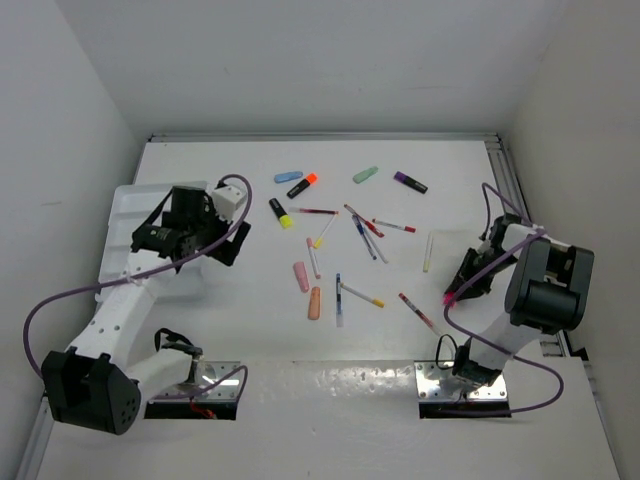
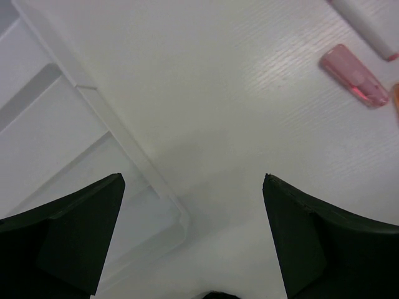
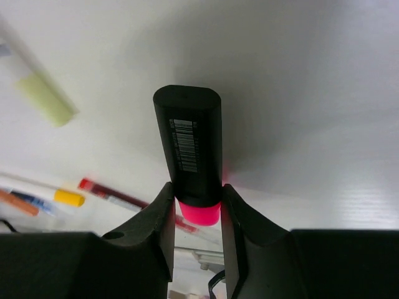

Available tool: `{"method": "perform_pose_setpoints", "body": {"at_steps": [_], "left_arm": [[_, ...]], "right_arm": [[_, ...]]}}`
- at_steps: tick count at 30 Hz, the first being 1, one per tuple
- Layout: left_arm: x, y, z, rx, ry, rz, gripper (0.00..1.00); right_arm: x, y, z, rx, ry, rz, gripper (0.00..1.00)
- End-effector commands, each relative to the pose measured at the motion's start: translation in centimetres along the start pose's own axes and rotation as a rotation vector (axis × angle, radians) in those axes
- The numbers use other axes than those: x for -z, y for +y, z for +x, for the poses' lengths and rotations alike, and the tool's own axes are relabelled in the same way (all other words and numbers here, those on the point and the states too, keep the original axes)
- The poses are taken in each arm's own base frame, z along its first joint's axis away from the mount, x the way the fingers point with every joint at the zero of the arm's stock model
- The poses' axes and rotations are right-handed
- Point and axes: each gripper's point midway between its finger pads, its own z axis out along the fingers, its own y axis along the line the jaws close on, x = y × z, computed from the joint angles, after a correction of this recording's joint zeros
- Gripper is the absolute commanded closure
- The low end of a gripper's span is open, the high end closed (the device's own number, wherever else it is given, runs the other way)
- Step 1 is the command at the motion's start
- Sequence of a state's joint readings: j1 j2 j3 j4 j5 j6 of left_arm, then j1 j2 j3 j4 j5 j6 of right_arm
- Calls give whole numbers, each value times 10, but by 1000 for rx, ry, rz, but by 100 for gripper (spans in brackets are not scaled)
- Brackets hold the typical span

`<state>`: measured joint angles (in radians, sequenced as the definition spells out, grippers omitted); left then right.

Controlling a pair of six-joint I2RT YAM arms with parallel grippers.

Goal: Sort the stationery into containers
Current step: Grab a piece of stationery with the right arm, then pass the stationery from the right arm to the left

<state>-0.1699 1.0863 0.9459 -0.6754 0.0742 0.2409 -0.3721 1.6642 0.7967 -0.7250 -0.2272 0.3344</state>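
My right gripper (image 3: 196, 190) is shut on a black highlighter (image 3: 189, 146) with a pink cap, gripping it near the cap end; in the top view this gripper (image 1: 455, 290) sits low at the right of the table. My left gripper (image 2: 193, 180) stands open with nothing between its fingers, over the near corner of the white divided tray (image 2: 50, 143). In the top view this gripper (image 1: 225, 248) is at the right edge of the tray (image 1: 120, 215). Loose stationery lies mid-table: blue (image 1: 288, 177), green (image 1: 365, 175), pink (image 1: 301, 276) and orange (image 1: 315, 303) highlighters, plus several thin pens.
A black highlighter with a yellow cap (image 1: 281, 212) and one with a purple end (image 1: 410, 182) lie among the pens. A red pen (image 1: 417, 311) lies just left of my right gripper. Metal base plates (image 1: 462, 385) sit at the near edge. A rail (image 1: 505, 180) runs along the right side.
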Motion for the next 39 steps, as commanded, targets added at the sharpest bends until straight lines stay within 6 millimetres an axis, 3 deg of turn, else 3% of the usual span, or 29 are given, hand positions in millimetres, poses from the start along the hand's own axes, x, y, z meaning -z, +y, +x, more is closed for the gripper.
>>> {"method": "perform_pose_setpoints", "body": {"at_steps": [1,6,12,13,18,21,30,33,39], "left_arm": [[28,-22,-44,-127,-214,147,0],[47,-49,-58,-259,-356,275,4],[85,-92,-76,-527,-631,425,13],[92,-98,-79,-568,-669,440,15],[113,-127,-91,-822,-806,508,23],[113,-144,-92,-962,-830,541,25],[108,-211,-69,-1246,-782,687,26],[100,-222,-65,-1288,-756,683,29],[84,-223,-66,-1333,-708,616,39]], "right_arm": [[24,38,-25,243,-93,-159,100],[54,102,6,461,8,-402,100],[79,176,75,722,267,-634,100],[82,185,94,757,336,-642,100],[99,225,150,875,585,-724,100],[104,238,175,964,665,-717,100],[113,274,220,1029,811,-750,100],[113,277,230,1052,833,-754,100],[118,278,244,1053,875,-776,100]]}}
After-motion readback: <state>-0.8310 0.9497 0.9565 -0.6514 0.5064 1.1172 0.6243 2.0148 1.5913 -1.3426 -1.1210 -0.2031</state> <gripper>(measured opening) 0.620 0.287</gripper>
